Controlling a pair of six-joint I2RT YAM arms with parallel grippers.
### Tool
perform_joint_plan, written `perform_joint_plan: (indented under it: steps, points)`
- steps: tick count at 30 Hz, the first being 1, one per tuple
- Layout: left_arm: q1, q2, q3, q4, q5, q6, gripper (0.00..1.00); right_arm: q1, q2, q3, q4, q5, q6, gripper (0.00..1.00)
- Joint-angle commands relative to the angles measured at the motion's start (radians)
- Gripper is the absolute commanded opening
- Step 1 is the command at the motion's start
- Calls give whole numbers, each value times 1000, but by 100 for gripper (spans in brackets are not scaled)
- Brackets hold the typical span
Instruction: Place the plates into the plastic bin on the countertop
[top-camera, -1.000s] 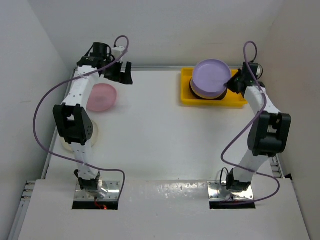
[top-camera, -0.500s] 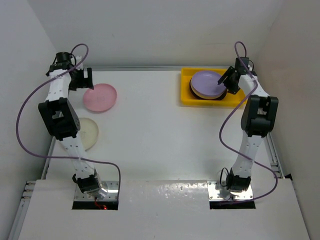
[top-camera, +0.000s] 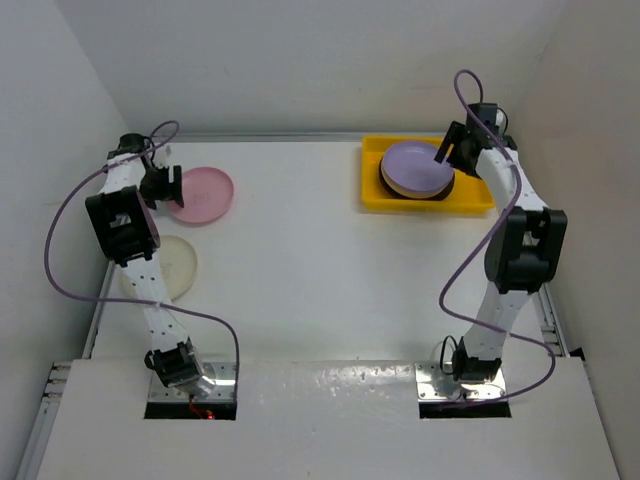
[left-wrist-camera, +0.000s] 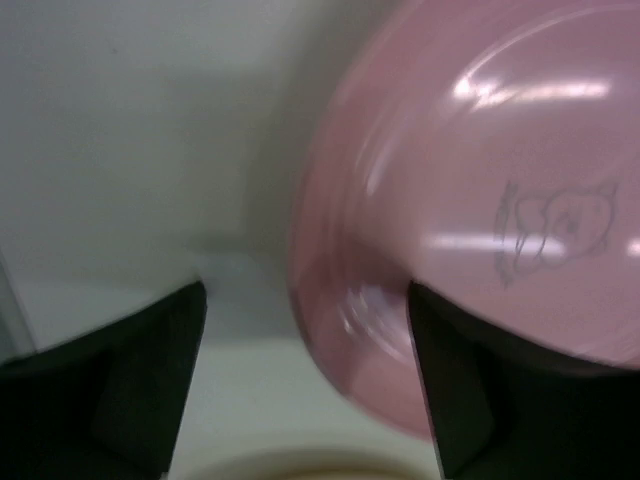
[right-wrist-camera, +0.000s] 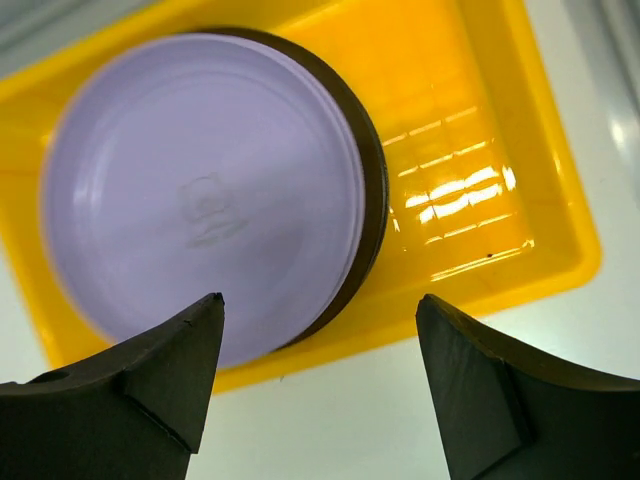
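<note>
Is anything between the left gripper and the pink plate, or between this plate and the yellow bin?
Nothing visible separates the left gripper from the pink plate; its open fingers are at the rim. The countertop toward the yellow bin is bare, but the right gripper hangs over the lilac plate stacked inside.

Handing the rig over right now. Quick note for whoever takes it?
Left claw: open, at the rim of the pink plate, not gripping.
Right claw: open and empty, above the plastic bin.
In the bin: lilac plate on top of a dark-rimmed plate.
On the countertop, left side: the pink plate and a cream plate.
Done: the stack in the bin.
Left: pink plate, then cream plate.
</note>
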Motion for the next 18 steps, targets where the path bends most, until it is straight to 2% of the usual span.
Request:
perform_joint_plan:
  steps: [1,4,6,7,13,18]
  points:
    - [-17,64,59,13,30,31,80,67,-175,-40,58,59,-90,76]
    - [-38,85,59,-10,128,51,54,133,-250,-103,97,99,-130,75]
    - [-51,70,59,-22,186,63,23,199,-316,-160,139,95,-148,75]
    - [-68,61,47,-22,224,63,0,225,-340,-205,165,69,-154,75]
    - [-176,-109,11,-31,353,73,0,407,-328,-220,208,-74,-153,73]
    - [-316,-315,2,-31,387,70,0,528,-189,-111,220,-243,-128,76]
